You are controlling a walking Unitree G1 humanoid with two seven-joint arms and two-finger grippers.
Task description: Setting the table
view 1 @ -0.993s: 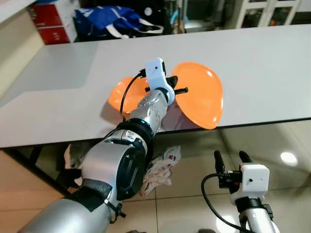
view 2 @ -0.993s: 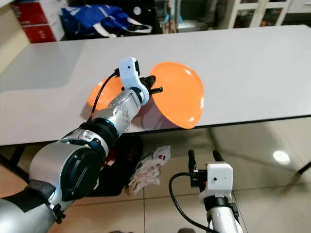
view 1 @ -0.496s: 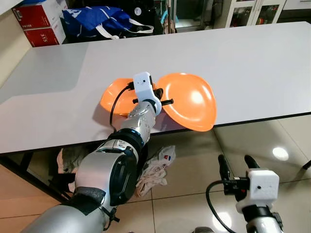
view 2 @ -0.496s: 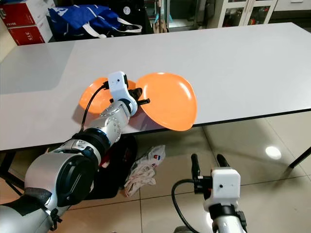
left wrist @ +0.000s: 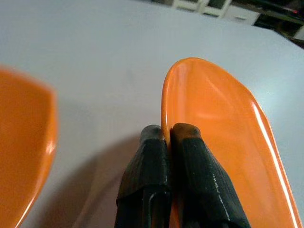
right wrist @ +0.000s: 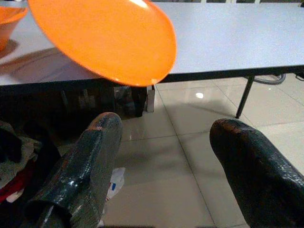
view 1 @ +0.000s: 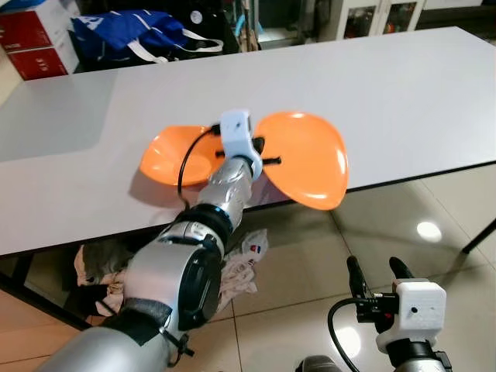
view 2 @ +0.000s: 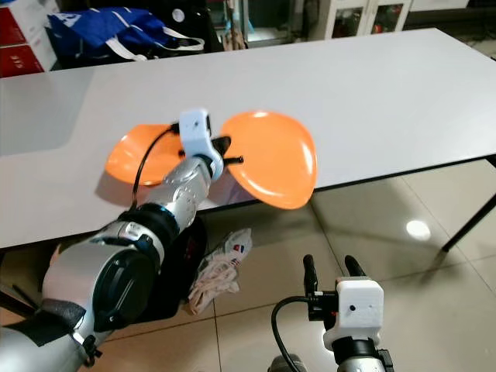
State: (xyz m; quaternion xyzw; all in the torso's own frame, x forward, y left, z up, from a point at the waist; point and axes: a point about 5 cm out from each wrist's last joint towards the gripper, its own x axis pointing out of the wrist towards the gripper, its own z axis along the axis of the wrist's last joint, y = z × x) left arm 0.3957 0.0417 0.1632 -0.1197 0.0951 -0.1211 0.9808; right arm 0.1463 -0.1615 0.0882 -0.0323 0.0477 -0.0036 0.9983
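Left gripper (view 1: 258,151): clamped tight on the rim of an orange plate (view 1: 306,159), one finger on each face of the edge, as seen close up in the left wrist view. Plate held tilted, lifted off the table (view 1: 403,85), extending away from the fingertips toward the robot's right and overhanging the near table edge. Grip point at the rim nearest the wrist; rest of the plate unsupported.

Orange bowl: standing on the table just beside the left gripper, on its other side, toward the robot's left. Apart from the held plate.

Right gripper (view 1: 377,273): low, in front of the table and below the held plate, over the tiled floor (view 1: 294,263). Fingers spread wide, nothing between them.

Handling, judged: plate likely light, thin, stiff plastic; glossy surface, so probably slippery under a narrow pinch. Edge hold gives long leverage, with a risk of pivoting or sliding between the fingers if swung fast. Unlikely to shatter, though a drop from the overhang would land on the floor. Best hold: firm on the rim, deep enough for both fingers to bear on the raised lip; level before setting down.

Elsewhere: blue bag (view 1: 128,39) and red boxes (view 1: 31,50) beyond the far side of the table; crumpled cloth (view 1: 240,267) on the floor under the left arm.
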